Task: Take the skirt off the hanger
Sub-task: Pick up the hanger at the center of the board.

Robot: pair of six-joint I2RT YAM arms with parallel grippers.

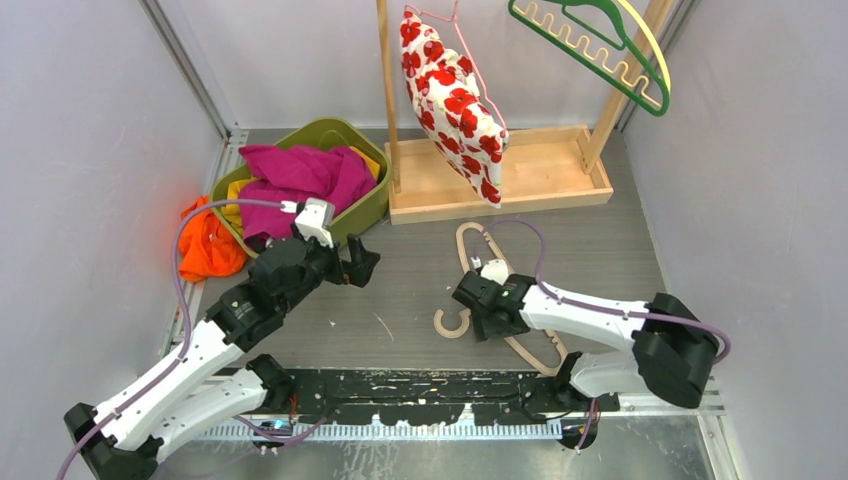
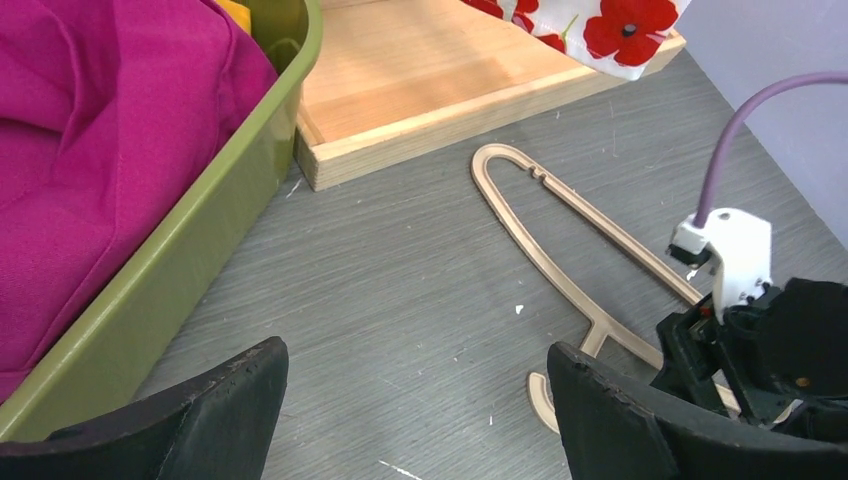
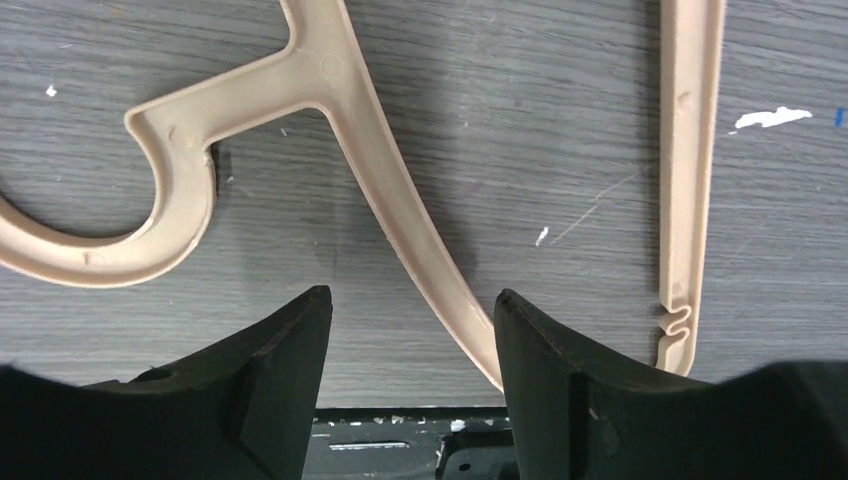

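The green bin (image 1: 368, 208) at 10 o'clock holds the magenta skirt (image 1: 300, 172), bunched so its shape is unreadable. The bare beige hanger (image 3: 325, 75) lies flat at centre, its middle hidden beneath the right gripper (image 3: 410, 340). Its long axis runs 11-to-5, hook toward 9. Both grippers stand parted, the left gripper (image 2: 420, 400) above the table (image 1: 410, 295)

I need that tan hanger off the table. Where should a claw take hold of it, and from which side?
Grip the tan hanger on its curved arm near the hook's stem, coming straight down with fingers straddling the arm. It lies flat on the table, so only the top is open, and the arm is narrow with bare table either side.
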